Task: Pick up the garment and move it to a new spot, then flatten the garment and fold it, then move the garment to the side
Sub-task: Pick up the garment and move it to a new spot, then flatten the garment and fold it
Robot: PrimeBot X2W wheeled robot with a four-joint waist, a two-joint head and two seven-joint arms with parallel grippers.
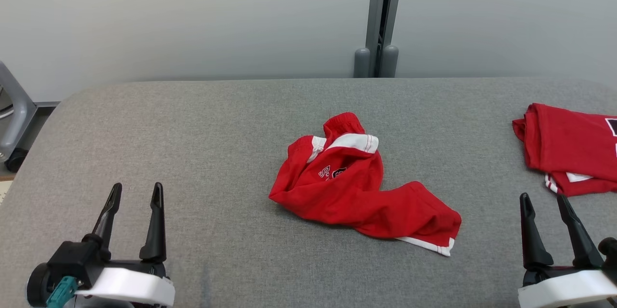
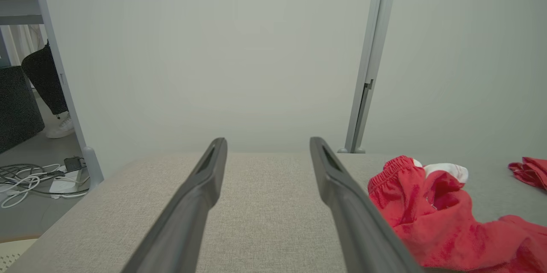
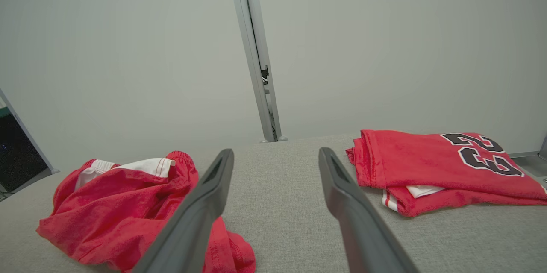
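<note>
Lower left of the head view, the left gripper [image 1: 136,188] has its fingers spread wide, well clear of any cloth, over the grey bench [image 1: 217,129]. Dead centre, the red garment [image 1: 347,187] lies crumpled with white trim showing. At the far right edge there's a folded red jersey [image 1: 569,146]. Lower right, the right gripper [image 1: 543,198] has its fingers just as wide, near the jersey but not touching it.

Crumpled cloth garment [image 1: 359,192], matt woven table [image 1: 193,154]

1. Setting: robot test lab, indoor.
2. Pale partition panels [image 1: 193,19] either side of grey metal post [image 1: 381,19].
3. Grey fabric surface [image 1: 193,154] in front of post.
4. Loose cables [image 2: 21,171] on floor [image 2: 34,215], far left of post.
</note>
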